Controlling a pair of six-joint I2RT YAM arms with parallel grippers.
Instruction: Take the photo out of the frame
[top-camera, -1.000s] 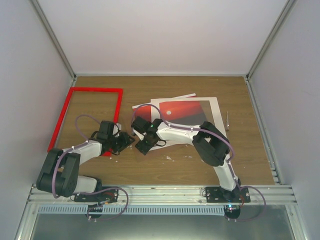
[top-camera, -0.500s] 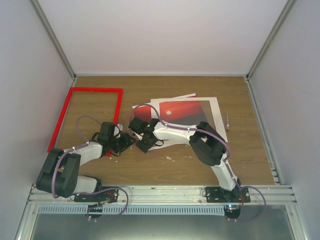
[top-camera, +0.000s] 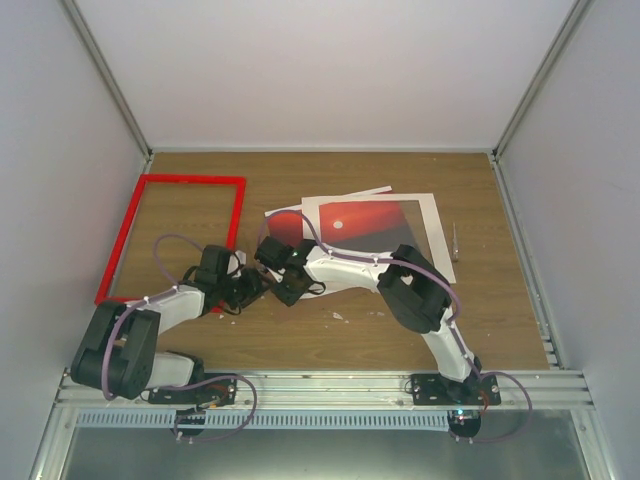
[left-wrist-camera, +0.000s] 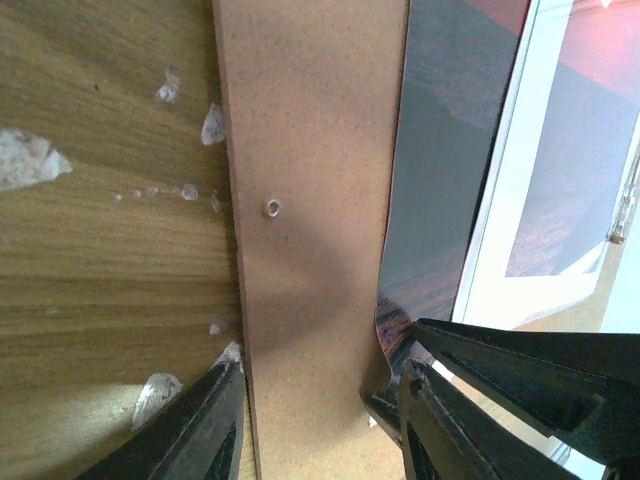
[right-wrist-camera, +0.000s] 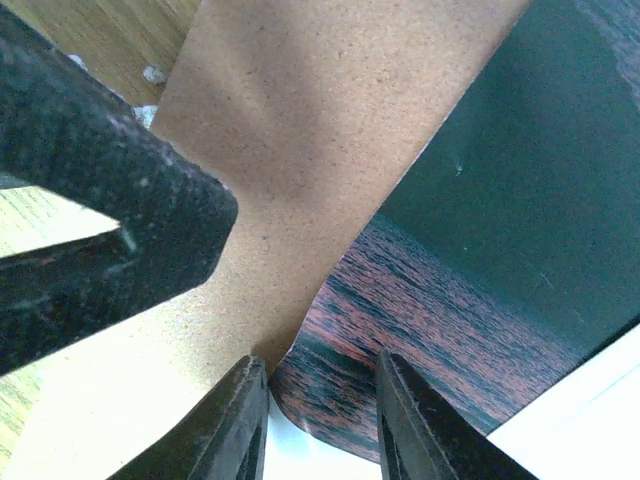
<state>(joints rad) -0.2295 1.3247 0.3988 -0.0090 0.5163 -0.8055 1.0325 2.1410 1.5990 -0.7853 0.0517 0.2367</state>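
The photo, a red sunset print, lies at the table's middle on a brown backing board, partly under a white mat. The red frame lies apart at the left, with nothing in it. My right gripper has closed in on the photo's near-left corner, which curls up between its fingers and touches both. My left gripper stands open right beside it, its fingers astride the board's bare strip, one at the board's left edge, one by the curled corner.
The white mat's outer edge runs just right of the dark photo. White flecks dot the wood by the board's left edge. Grey enclosure walls close in on three sides, and both arm bases sit on the rail at the near edge.
My right gripper's jaws have drawn in around the photo's corner, which now curls up. The left arm has hardly moved.
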